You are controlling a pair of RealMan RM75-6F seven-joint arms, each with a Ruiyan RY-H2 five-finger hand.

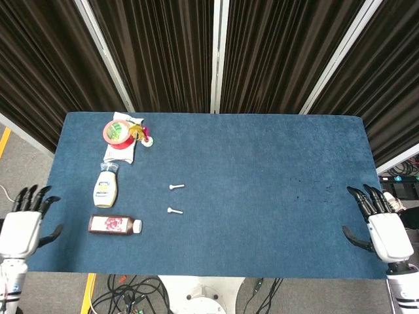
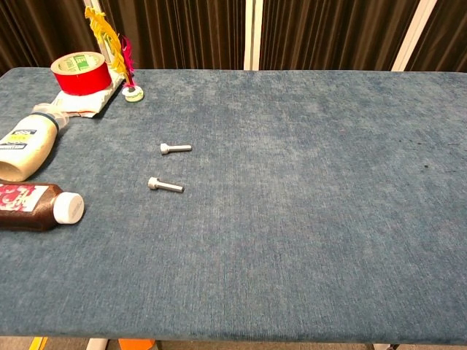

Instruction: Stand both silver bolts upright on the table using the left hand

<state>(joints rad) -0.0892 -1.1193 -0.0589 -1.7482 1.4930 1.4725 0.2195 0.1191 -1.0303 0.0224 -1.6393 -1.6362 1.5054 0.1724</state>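
Two silver bolts lie on their sides on the blue table (image 1: 262,170). The far bolt (image 1: 176,186) (image 2: 175,148) and the near bolt (image 1: 174,210) (image 2: 165,185) both have their heads to the left. My left hand (image 1: 23,222) hovers off the table's left edge, open, fingers spread, holding nothing, well left of the bolts. My right hand (image 1: 380,222) is over the right edge, open and empty. Neither hand shows in the chest view.
Along the left side lie a dark red bottle with a white cap (image 1: 115,225) (image 2: 36,207), a white mayonnaise bottle (image 1: 106,186) (image 2: 25,146), a red tape roll (image 1: 116,133) (image 2: 80,71) on a packet, and a feathered shuttlecock (image 2: 120,55).
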